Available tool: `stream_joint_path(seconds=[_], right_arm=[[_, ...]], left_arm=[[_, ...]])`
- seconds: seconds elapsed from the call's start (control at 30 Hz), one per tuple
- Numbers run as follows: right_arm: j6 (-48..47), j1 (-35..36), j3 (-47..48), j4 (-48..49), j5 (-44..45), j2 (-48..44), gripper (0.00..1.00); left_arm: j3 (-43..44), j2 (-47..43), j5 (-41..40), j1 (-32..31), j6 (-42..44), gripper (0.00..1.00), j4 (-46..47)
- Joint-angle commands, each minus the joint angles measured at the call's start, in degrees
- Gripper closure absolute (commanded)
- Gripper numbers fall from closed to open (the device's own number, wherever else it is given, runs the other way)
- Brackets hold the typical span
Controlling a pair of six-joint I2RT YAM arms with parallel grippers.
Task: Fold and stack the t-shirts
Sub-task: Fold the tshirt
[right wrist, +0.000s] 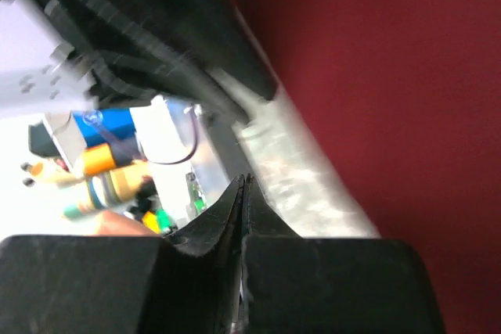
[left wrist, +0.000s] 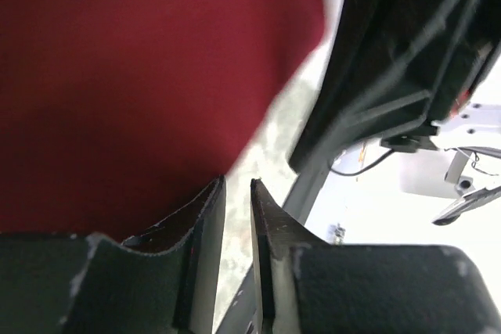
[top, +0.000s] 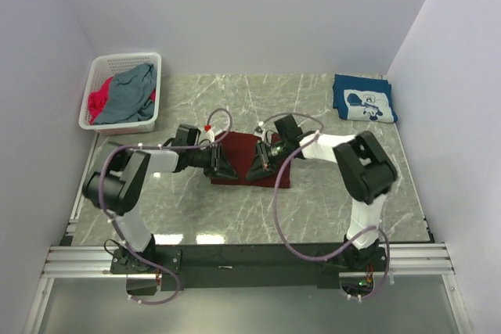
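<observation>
A folded dark-red t-shirt (top: pixel 241 145) lies mid-table, filling much of both wrist views (left wrist: pixel 141 76) (right wrist: pixel 376 76). My left gripper (top: pixel 226 170) (left wrist: pixel 238 185) hovers over its near-left edge, the jaws a narrow gap apart with only marble showing between them. Facing it from the right, my right gripper (top: pixel 255 170) (right wrist: pixel 244 179) sits at the shirt's near edge with its jaws pressed together on nothing. At the back right lies a folded navy t-shirt (top: pixel 363 98) with a white print. Grey-blue (top: pixel 129 95) and bright-pink (top: pixel 97 103) t-shirts lie crumpled in the basket.
The white lattice basket (top: pixel 125 59) stands at the back left against the wall. White walls close in the marble table (top: pixel 329 201) on three sides. The two wrists nearly meet over the dark-red shirt; the right arm (left wrist: pixel 391 60) looms close in the left wrist view.
</observation>
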Motion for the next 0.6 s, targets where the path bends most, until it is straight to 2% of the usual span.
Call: stream_joint_path(seconds=[0.0,0.17,0.33,0.57], right_arm=[[-1.4,-2.2,2.2,-0.4,0.6,7.7,1.00],[-6.0,-7.3,-0.5,-3.7,3.0,11.6,1.00],[-11.0,-12.8,-1.8,-8.3,5.0,11.2,1.00],[-22.7,-13.4,-1.3,-19.9,8.9,5.7,1.00]], left_arm=[[2.4,5.5,-0.2,0.4,3.1,0.75,-3.7],[4.9,14.3,0.1,6.6,5.2,0.75,-8.0],[4.4,14.6,-0.2,7.7,6.0,0.75,-10.3],[2.7,9.9,1.2,8.8,6.3,0.71,-9.4]])
